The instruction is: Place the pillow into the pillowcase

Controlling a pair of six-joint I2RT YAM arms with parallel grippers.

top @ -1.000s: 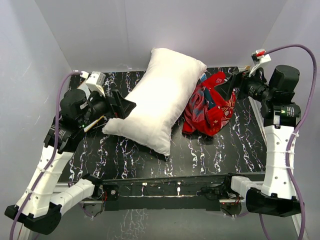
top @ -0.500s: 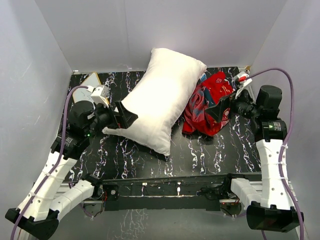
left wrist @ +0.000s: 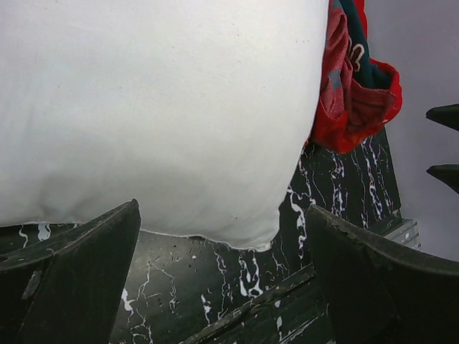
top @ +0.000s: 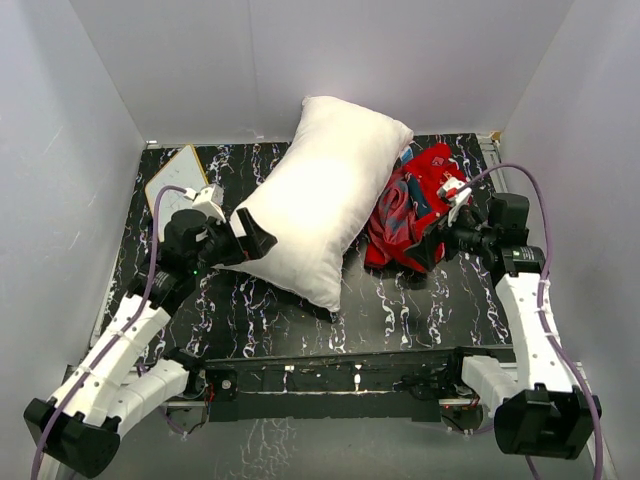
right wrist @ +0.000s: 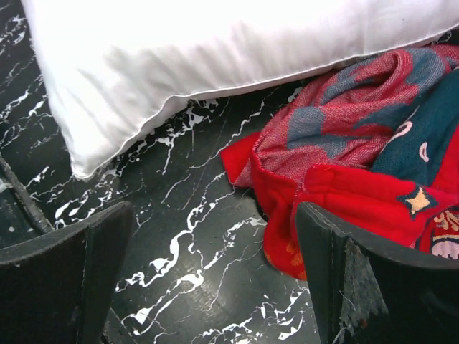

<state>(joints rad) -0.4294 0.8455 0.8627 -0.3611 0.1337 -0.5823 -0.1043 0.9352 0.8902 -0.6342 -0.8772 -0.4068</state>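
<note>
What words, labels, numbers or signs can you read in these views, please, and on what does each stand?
None can be read.
The pillowcase bears printed marks, but it is crumpled and they are too blurred to read.
The pillow is plain white, and the small white board shows no writing.

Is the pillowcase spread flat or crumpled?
Crumpled. The pillowcase lies bunched in folds beside the pillow, not spread flat; its opening cannot be told.

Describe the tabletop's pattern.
The tabletop is black with white marble-like veining; the right wrist view shows it best.
</note>
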